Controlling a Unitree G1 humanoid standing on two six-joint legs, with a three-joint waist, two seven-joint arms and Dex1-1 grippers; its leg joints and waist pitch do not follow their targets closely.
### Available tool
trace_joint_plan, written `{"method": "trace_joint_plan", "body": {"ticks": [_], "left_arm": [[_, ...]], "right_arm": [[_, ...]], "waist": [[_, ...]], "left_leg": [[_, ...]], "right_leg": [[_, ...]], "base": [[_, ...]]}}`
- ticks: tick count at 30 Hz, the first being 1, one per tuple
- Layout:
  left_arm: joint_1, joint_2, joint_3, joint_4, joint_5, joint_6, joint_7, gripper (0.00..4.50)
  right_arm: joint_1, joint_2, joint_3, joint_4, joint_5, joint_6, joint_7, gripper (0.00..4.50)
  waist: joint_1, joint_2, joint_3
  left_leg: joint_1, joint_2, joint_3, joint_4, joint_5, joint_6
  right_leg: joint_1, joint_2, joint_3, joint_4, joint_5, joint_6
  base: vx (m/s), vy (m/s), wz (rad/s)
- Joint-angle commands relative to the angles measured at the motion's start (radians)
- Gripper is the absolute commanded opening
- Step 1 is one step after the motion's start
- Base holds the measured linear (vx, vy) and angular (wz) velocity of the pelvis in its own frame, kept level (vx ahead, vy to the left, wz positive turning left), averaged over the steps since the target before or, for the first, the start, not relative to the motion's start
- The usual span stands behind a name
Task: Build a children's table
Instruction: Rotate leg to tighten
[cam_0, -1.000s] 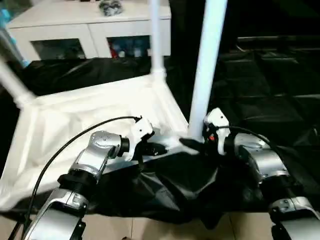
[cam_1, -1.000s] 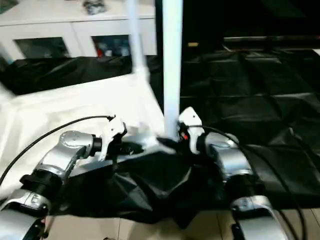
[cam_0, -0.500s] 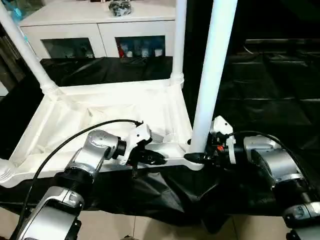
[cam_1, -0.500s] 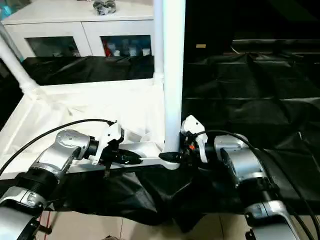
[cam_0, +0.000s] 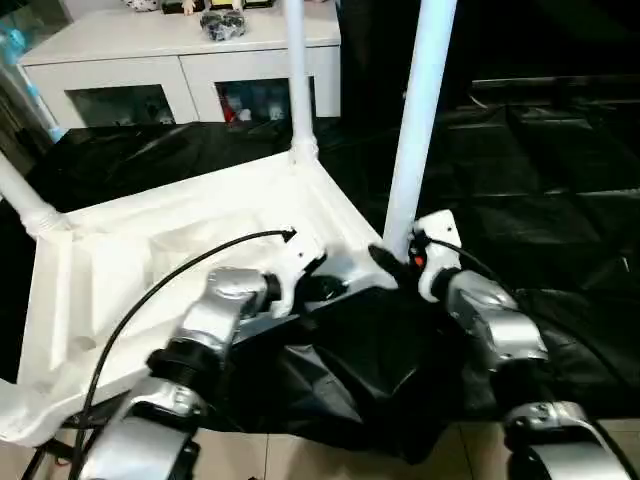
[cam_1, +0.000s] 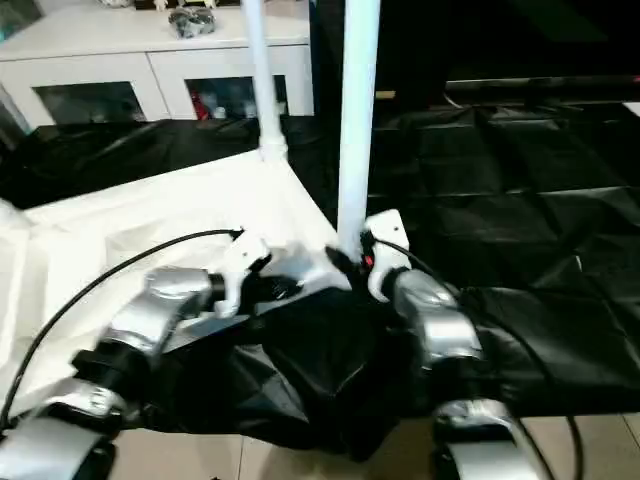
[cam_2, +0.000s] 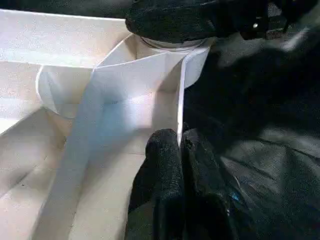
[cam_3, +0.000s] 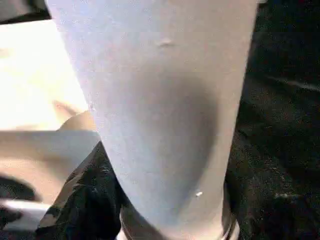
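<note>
**Upturned tabletop, near corner leg being seated**

Item 1: the tabletop (cam_0: 150, 250), one, white, lying ribbed side up on the black-draped work table (cam_0: 540, 170), tilted, its near corner at about 5 o'clock of the slab, over the cloth.

Item 2: legs, three counted standing in sockets: the near leg (cam_0: 415, 130) at the corner between the grippers, the far leg (cam_0: 297, 80) at 12 o'clock, and the left leg (cam_0: 25, 200) at 9 o'clock. A fourth I cannot make out from here.

Item 3: the left gripper (cam_2: 180, 150), fingers pinched together on the thin upright rim of the top just beside the near socket, presumably to steady the slab while the leg is worked in.

Item 4: the right gripper (cam_0: 392, 262), at the base of the near leg where it meets the socket; it looks clenched round the leg, though its fingers are mostly hidden, so I cannot tell for certain.

Item 5: a white cabinet (cam_0: 180, 70), one, behind at 11 o'clock.
</note>
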Motion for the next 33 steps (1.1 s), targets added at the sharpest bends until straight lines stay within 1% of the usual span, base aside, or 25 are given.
{"method": "trace_joint_plan", "body": {"ticks": [1, 3, 4, 5, 7, 8, 10, 11, 12, 13, 14, 15, 16, 18, 19, 21, 22, 23, 24, 26, 27, 28, 30, 32, 33], "left_arm": [[-0.034, -0.073, -0.010, -0.002, -0.012, 0.000, 0.081, 0.00], [-0.038, -0.073, -0.015, 0.004, -0.010, -0.014, 0.077, 0.00], [-0.038, -0.072, -0.016, 0.004, -0.009, -0.015, 0.076, 0.00], [-0.040, -0.069, -0.018, 0.005, -0.008, -0.024, 0.069, 0.00], [-0.038, -0.062, -0.022, 0.000, -0.002, -0.036, 0.058, 0.00], [-0.037, -0.060, -0.023, -0.001, -0.002, -0.037, 0.054, 0.00], [-0.032, -0.052, -0.028, -0.010, -0.006, -0.041, 0.029, 0.00], [-0.026, -0.045, -0.034, -0.017, -0.003, -0.039, 0.019, 0.00], [-0.026, -0.045, -0.034, -0.018, -0.002, -0.039, 0.018, 0.00], [-0.019, -0.035, -0.040, -0.024, 0.003, -0.043, 0.012, 0.00], [-0.019, -0.035, -0.040, -0.024, 0.003, -0.043, 0.012, 0.00], [-0.012, -0.028, -0.041, -0.029, 0.004, -0.043, 0.006, 0.00], [-0.012, -0.028, -0.041, -0.029, 0.004, -0.043, 0.006, 0.00], [-0.008, -0.024, -0.040, -0.030, 0.002, -0.044, 0.001, 0.00], [-0.005, -0.019, -0.042, -0.032, 0.001, -0.048, -0.009, 0.00], [-0.004, -0.018, -0.045, -0.034, 0.000, -0.049, -0.015, 0.00], [0.002, -0.012, -0.053, -0.040, 0.001, -0.058, -0.027, 0.00], [0.002, -0.012, -0.053, -0.040, 0.001, -0.058, -0.027, 0.00], [0.012, -0.005, -0.062, -0.059, -0.003, -0.063, -0.042, 0.00], [0.019, -0.003, -0.061, -0.078, -0.012, -0.054, -0.048, 0.00], [0.024, -0.003, -0.057, -0.090, -0.019, -0.045, -0.049, 0.28], [0.029, -0.002, -0.053, -0.108, -0.025, -0.029, -0.049, 0.44], [0.042, 0.004, -0.045, -0.147, -0.036, 0.002, -0.051, 0.58], [0.065, 0.018, -0.033, -0.221, -0.060, 0.057, -0.058, 0.76], [0.078, 0.027, -0.016, -0.266, -0.069, 0.081, -0.043, 0.93]], "right_arm": [[0.018, 0.101, 0.084, 0.067, -0.008, 0.014, 0.040, 2.82], [0.010, 0.104, 0.065, 0.068, 0.014, 0.018, 0.044, 3.19], [0.009, 0.104, 0.063, 0.067, 0.016, 0.019, 0.045, 3.19], [0.003, 0.104, 0.047, 0.063, 0.033, 0.029, 0.050, 3.25], [0.003, 0.088, 0.057, 0.051, 0.022, 0.026, 0.052, 3.61], [0.003, 0.083, 0.058, 0.048, 0.020, 0.024, 0.057, 3.61], [0.008, 0.038, 0.070, 0.018, 0.016, 0.014, 0.103, 3.61], [0.022, -0.019, 0.073, -0.028, 0.026, 0.014, 0.177, 3.61], [0.024, -0.026, 0.073, -0.034, 0.027, 0.014, 0.186, 3.61], [0.053, -0.109, 0.077, -0.101, 0.041, -0.005, 0.288, 3.61], [0.053, -0.109, 0.077, -0.101, 0.041, -0.005, 0.288, 3.61], [0.081, -0.191, 0.059, -0.161, 0.078, 0.017, 0.393, 3.61], [0.081, -0.192, 0.059, -0.162, 0.078, 0.017, 0.394, 3.61], [0.106, -0.272, 0.032, -0.201, 0.106, 0.027, 0.474, 3.61], [0.118, -0.336, 0.002, -0.217, 0.117, 0.028, 0.511, 3.61], [0.121, -0.355, -0.006, -0.223, 0.123, 0.036, 0.522, 3.61], [0.143, -0.398, -0.028, -0.273, 0.166, 0.084, 0.569, 3.61], [0.143, -0.398, -0.028, -0.273, 0.166, 0.084, 0.569, 3.61], [0.175, -0.435, -0.036, -0.333, 0.212, 0.138, 0.627, 3.61], [0.193, -0.448, -0.029, -0.368, 0.233, 0.168, 0.651, 3.61], [0.202, -0.449, -0.021, -0.384, 0.239, 0.180, 0.658, 3.65], [0.210, -0.445, -0.007, -0.396, 0.235, 0.181, 0.661, 3.66], [0.217, -0.432, 0.021, -0.406, 0.224, 0.173, 0.660, 3.66], [0.210, -0.400, 0.045, -0.410, 0.218, 0.168, 0.641, 3.66], [0.206, -0.376, 0.062, -0.419, 0.216, 0.164, 0.632, 3.66]], "waist": [[-0.004, -0.016, -0.049], [-0.003, -0.016, -0.050], [-0.004, -0.014, -0.049], [-0.004, -0.018, -0.049], [-0.003, -0.015, -0.048], [-0.003, -0.015, -0.048], [-0.002, -0.023, -0.049], [0.000, -0.027, -0.049], [0.005, -0.025, -0.050], [0.011, -0.026, -0.053], [0.011, -0.026, -0.053], [0.016, -0.029, -0.056], [0.022, -0.032, -0.057], [0.027, -0.026, -0.058], [0.030, -0.031, -0.057], [0.034, -0.033, -0.057], [0.033, -0.032, -0.057], [0.034, -0.033, -0.058], [0.035, -0.037, -0.056], [0.038, -0.037, -0.057], [0.037, -0.036, -0.057], [0.037, -0.041, -0.055], [0.039, -0.041, -0.056], [0.037, -0.038, -0.057], [0.038, -0.046, -0.057]], "left_leg": [[0.005, 0.024, -0.013, -0.075, -0.279, 0.032], [0.005, 0.024, -0.013, -0.076, -0.281, 0.040], [0.004, 0.025, -0.014, -0.077, -0.283, 0.041], [0.005, 0.025, -0.013, -0.077, -0.286, 0.043], [0.005, 0.026, -0.014, -0.079, -0.298, 0.040], [0.005, 0.026, -0.014, -0.079, -0.298, 0.040], [0.003, 0.027, -0.014, -0.078, -0.292, 0.043], [0.002, 0.026, -0.013, -0.077, -0.279, 0.048], [0.004, 0.028, -0.013, -0.076, -0.274, 0.053], [0.006, 0.029, -0.010, -0.071, -0.253, 0.066], [0.006, 0.029, -0.010, -0.071, -0.253, 0.066], [-0.005, 0.027, -0.010, -0.064, -0.183, 0.096], [-0.004, 0.028, -0.008, -0.059, -0.163, 0.118], [-0.005, 0.028, -0.006, -0.056, -0.147, 0.135], [-0.004, 0.027, -0.004, -0.054, -0.153, 0.140], [-0.007, 0.027, -0.005, -0.053, -0.147, 0.143], [-0.007, 0.027, -0.006, -0.053, -0.143, 0.145], [-0.007, 0.028, -0.006, -0.052, -0.142, 0.148], [-0.009, 0.028, -0.006, -0.052, -0.142, 0.155], [-0.011, 0.031, -0.007, -0.051, -0.136, 0.164], [-0.011, 0.030, -0.007, -0.052, -0.137, 0.161], [-0.011, 0.032, -0.007, -0.053, -0.145, 0.154], [-0.008, 0.034, -0.008, -0.055, -0.154, 0.141], [-0.009, 0.035, -0.009, -0.055, -0.142, 0.132], [-0.010, 0.037, -0.009, -0.056, -0.132, 0.134]], "right_leg": [[0.038, -0.031, 0.027, -0.086, -0.300, -0.185], [0.038, -0.031, 0.028, -0.085, -0.301, -0.182], [0.038, -0.031, 0.027, -0.085, -0.298, -0.182], [0.038, -0.030, 0.027, -0.087, -0.299, -0.181], [0.036, -0.031, 0.027, -0.087, -0.313, -0.178], [0.036, -0.031, 0.027, -0.087, -0.313, -0.178], [0.037, -0.032, 0.028, -0.087, -0.310, -0.175], [0.039, -0.031, 0.028, -0.086, -0.297, -0.176], [0.041, -0.031, 0.027, -0.084, -0.289, -0.176], [0.039, -0.031, 0.030, -0.082, -0.247, -0.183], [0.039, -0.031, 0.030, -0.082, -0.247, -0.183], [0.047, -0.031, 0.029, -0.069, -0.146, -0.204], [0.048, -0.031, 0.028, -0.069, -0.119, -0.211], [0.047, -0.031, 0.026, -0.067, -0.111, -0.226], [0.048, -0.030, 0.025, -0.069, -0.124, -0.226], [0.049, -0.030, 0.024, -0.069, -0.142, -0.225], [0.048, -0.029, 0.023, -0.070, -0.145, -0.224], [0.049, -0.029, 0.023, -0.069, -0.143, -0.224], [0.049, -0.027, 0.022, -0.070, -0.150, -0.220], [0.046, -0.030, 0.020, -0.071, -0.167, -0.215], [0.046, -0.030, 0.020, -0.071, -0.176, -0.214], [0.044, -0.031, 0.020, -0.073, -0.198, -0.212], [0.041, -0.033, 0.021, -0.075, -0.228, -0.210], [0.040, -0.031, 0.022, -0.068, -0.194, -0.222], [0.040, -0.033, 0.022, -0.065, -0.171, -0.230]], "base": [[0.000, 0.000, 0.00], [0.000, 0.000, 0.00], [0.000, 0.000, 0.00], [0.000, 0.000, 0.00], [0.000, 0.000, 0.00], [0.000, 0.000, 0.00], [0.000, 0.000, 0.00], [0.000, 0.000, 0.00], [0.000, 0.000, 0.00], [0.000, 0.000, 0.00], [0.000, 0.000, 0.00], [0.000, 0.000, 0.00], [0.000, 0.000, 0.00], [0.000, 0.000, 0.00], [0.000, 0.000, 0.00], [0.000, 0.000, 0.00], [0.000, 0.000, 0.00], [0.000, 0.000, 0.00], [0.000, 0.000, 0.00], [0.000, 0.000, 0.00], [0.000, 0.000, 0.00], [0.000, 0.000, 0.00], [0.000, 0.000, 0.00], [0.000, 0.000, 0.00], [0.000, 0.000, 0.00]]}}
